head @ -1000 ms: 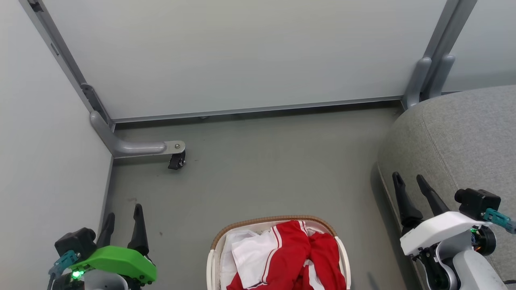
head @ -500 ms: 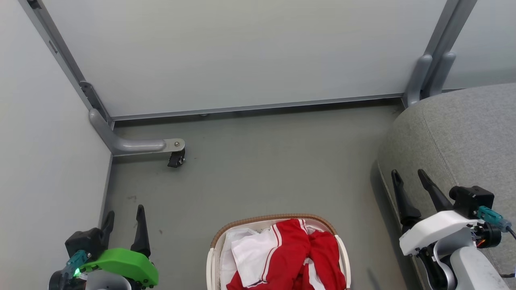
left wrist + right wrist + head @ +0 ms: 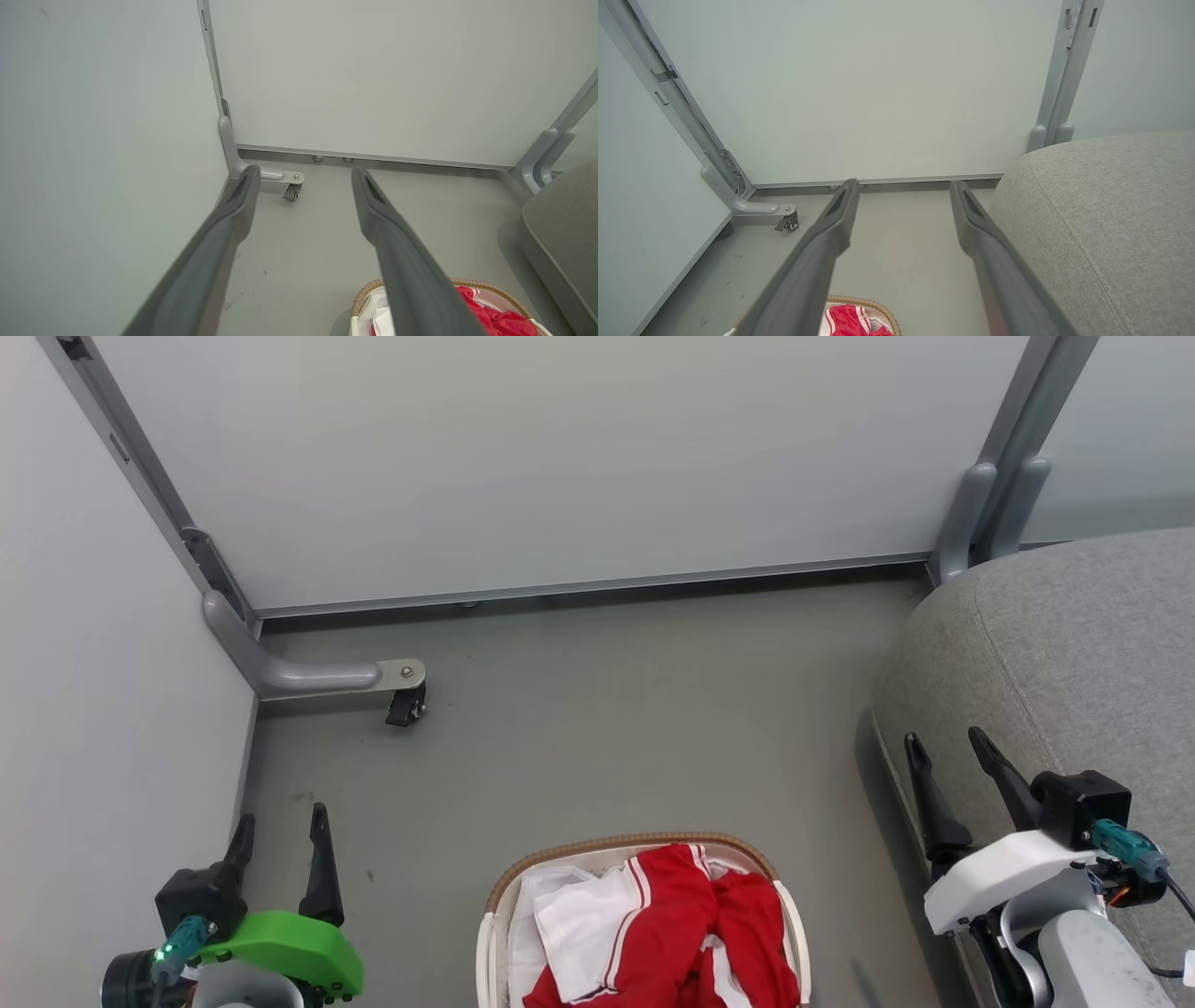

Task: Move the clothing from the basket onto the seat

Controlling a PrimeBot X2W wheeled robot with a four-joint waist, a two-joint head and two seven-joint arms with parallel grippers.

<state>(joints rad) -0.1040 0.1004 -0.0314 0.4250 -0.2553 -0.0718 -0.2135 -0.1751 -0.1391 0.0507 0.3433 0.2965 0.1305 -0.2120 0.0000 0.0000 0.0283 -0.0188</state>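
basket (image 3: pixel 644 843): 6 o'clock, nearest, on the floor (image 3: pixel 607 728); brown woven rim, white wall, cut by the bottom edge of the head view.
clothing (image 3: pixel 695 919): in the basket, red with thin white stripes, heaped on its 3 o'clock side; white cloth (image 3: pixel 579 924) on the 9 o'clock side, touching the red.
left fingers (image 3: pixel 322 868): 7 o'clock, spread wide, holding nothing; over floor, well apart from the basket, near the side panel (image 3: pixel 93 728).
right fingers (image 3: pixel 934 812): 4 o'clock, spread wide, holding nothing; at the seat's near edge, contact cannot tell.
seat (image 3: pixel 1074 644): 3 o'clock, grey woven, rounded corner, stitched seam; strip of floor between it and the basket.
in the way: the seat's rounded side wall stands between basket and seat top.
caster (image 3: pixel 406 707): 10 o'clock, black wheel under a grey frame foot (image 3: pixel 317 674) jutting out from the corner.
edges: side panel closes 9 o'clock; back panel (image 3: pixel 560 467) with a metal base rail closes 12 o'clock; twin grey posts (image 3: pixel 994 513) at 1 o'clock, just behind the seat.
open room: floor from the basket out to the back panel, 11 to 1 o'clock.
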